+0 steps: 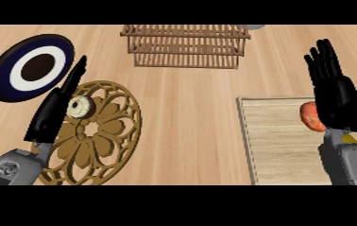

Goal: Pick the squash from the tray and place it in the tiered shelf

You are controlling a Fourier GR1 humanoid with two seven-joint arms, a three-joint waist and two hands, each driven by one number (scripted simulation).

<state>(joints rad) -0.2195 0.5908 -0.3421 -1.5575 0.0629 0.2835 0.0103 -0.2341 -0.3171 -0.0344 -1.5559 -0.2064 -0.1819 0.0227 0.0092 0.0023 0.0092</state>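
Orange-red squash [309, 116]: one item, lying on the tray [279, 147] near its far edge. It is partly hidden behind the right hand, so its full shape cannot be read. Not yet lifted.

Tray: pale wood with a raised rim, at the counter's [188, 107] near right corner. It also holds a yellow-green fruit, partly hidden behind the right wrist.

Right hand [335, 95]: black, upright over the tray, just beside the squash on its outer side. Fingers are straight and slightly spread and close round nothing. It appears placed to close in on the squash from the side, so the likely step is the approach before the grasp.

Tiered shelf [185, 45]: slatted brown wood at the middle of the counter's far edge, well apart from the tray. It is the destination, and its open slats face the near side, which should let the squash go in from the front.

Left hand [55, 107]: black, seen edge-on near the counter's left edge, fingers straight and together, holding nothing. It seems parked clear of the work.

Plate [20, 76]: dark blue with a white ring, at the far left corner.

Carved wooden trivet [105, 140]: round, at the near left corner, carrying a small ring-shaped pastry [80, 107] near its far rim, just beside the left hand.
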